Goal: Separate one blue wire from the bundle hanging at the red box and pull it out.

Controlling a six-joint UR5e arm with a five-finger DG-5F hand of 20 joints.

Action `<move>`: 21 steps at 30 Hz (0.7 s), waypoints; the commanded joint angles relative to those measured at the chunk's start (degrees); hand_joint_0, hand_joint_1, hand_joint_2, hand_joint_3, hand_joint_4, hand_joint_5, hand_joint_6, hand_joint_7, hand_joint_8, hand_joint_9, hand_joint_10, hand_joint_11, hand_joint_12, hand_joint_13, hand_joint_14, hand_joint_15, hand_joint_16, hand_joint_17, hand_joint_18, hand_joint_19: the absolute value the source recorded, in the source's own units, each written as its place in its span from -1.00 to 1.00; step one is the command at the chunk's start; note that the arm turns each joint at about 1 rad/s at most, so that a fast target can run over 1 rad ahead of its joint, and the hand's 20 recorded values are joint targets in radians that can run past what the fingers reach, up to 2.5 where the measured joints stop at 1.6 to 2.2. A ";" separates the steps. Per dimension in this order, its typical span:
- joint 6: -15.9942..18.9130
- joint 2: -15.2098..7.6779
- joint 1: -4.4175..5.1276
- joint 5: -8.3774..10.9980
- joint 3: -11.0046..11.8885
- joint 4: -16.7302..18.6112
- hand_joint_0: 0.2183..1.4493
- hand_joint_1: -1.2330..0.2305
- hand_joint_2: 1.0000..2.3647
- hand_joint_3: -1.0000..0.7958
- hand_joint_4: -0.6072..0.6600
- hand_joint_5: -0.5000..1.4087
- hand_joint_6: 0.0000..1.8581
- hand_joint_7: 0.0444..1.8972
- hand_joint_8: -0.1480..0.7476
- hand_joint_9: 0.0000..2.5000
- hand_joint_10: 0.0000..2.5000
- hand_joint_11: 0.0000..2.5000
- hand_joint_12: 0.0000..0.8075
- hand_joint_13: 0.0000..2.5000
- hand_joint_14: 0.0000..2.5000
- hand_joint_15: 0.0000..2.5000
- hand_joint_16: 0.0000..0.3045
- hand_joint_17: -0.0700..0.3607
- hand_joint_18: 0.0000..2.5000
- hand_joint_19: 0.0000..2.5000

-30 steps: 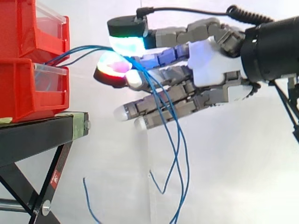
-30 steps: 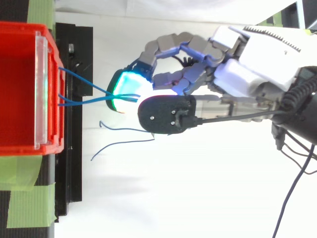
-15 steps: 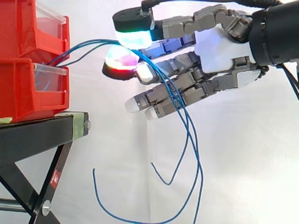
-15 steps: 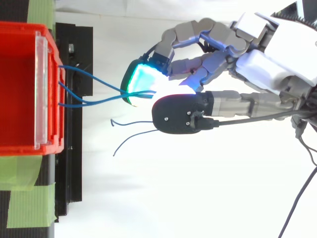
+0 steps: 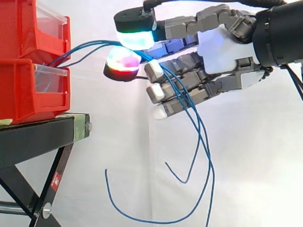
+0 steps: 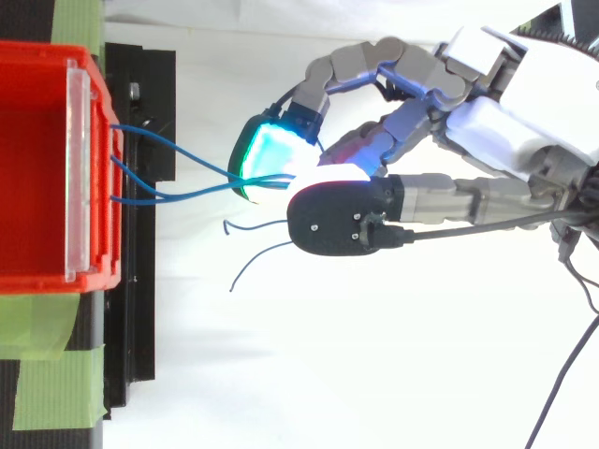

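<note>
Blue wires [image 5: 90, 44] pinched by the hand [image 5: 220, 49]
The bundle is clamped between two glowing fingertips [image 5: 124, 62], stretched from the red box [image 5: 28, 94], and draped below the lower fingers.

blue wires [image 5: 180, 94]: one end cut by bottom edge | roots hidden inside red box [image 5: 33, 97]

Three thin blue wires [image 5: 195, 120] leave the red box [image 5: 23, 92] at nine o'clock, arch toward one o'clock, then hang in loose loops toward five o'clock.
</note>
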 commanded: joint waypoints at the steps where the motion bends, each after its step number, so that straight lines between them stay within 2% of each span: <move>1: 0.00 0.01 0.00 0.00 0.00 -0.02 -0.27 -0.32 -0.97 -0.10 -0.21 -0.68 0.02 -0.12 0.17 -0.01 -0.98 -0.16 0.09 -0.08 -0.99 0.11 -0.68 -0.16 -0.30 -0.53; 6: 0.00 0.01 0.00 0.00 0.00 -0.02 -0.27 -0.32 -0.97 -0.10 -0.21 -0.68 0.02 -0.13 0.17 -0.03 -0.98 -0.14 0.03 -0.05 -1.00 0.27 -0.67 -0.14 -0.26 -0.46; 8: 0.00 0.01 -0.09 0.00 0.00 -0.02 -0.26 -0.32 -0.97 -0.11 -0.20 -0.68 0.02 -0.13 0.16 -0.03 -0.98 -0.14 0.03 -0.06 -0.85 0.25 -0.67 -0.14 -0.25 -0.44; 11: 0.00 0.01 0.00 0.00 0.00 -0.02 -0.27 -0.32 -0.97 -0.11 -0.19 -0.68 0.02 -0.13 0.16 -0.04 -0.98 -0.14 0.02 -0.07 -0.75 0.24 -0.66 -0.14 -0.24 -0.43; 21: 0.00 0.01 -0.27 0.09 0.00 -0.02 -0.26 -0.32 -0.97 -0.14 -0.15 -0.68 0.01 -0.12 0.13 -0.07 -0.98 -0.11 0.02 -0.08 -0.73 0.26 -0.66 -0.14 -0.26 -0.44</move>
